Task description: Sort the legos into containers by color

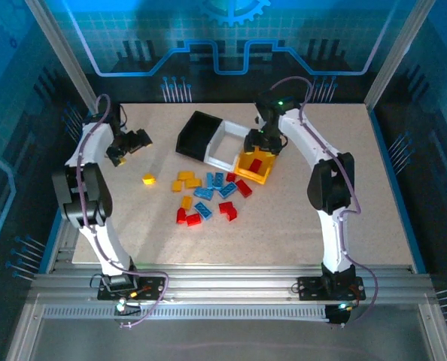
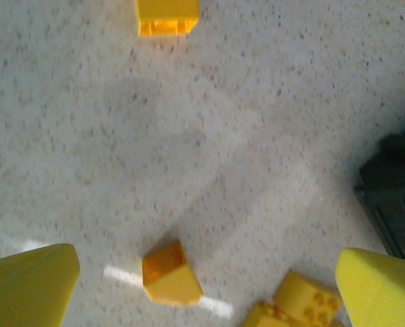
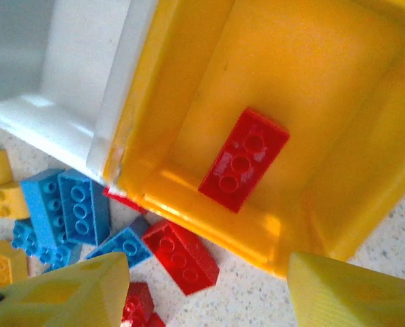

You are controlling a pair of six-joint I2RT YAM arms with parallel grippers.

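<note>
Legos lay heaped on the counter, containers at the heap's 12 o'clock. My right pincer, jaws apart and empty, hung over the yellow bin, one red brick flat inside. My left pincer hung wide at 10 o'clock, presumably to straddle the yellow brick below.

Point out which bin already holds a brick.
The yellow bin, rightmost in the row: a red brick lies inside, unlike the white bin and black bin.

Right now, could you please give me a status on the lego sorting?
Left gripper open, empty, above a yellow brick. Right gripper open over yellow bin, one red brick inside. Loose bricks crowd that bin's near wall.
</note>
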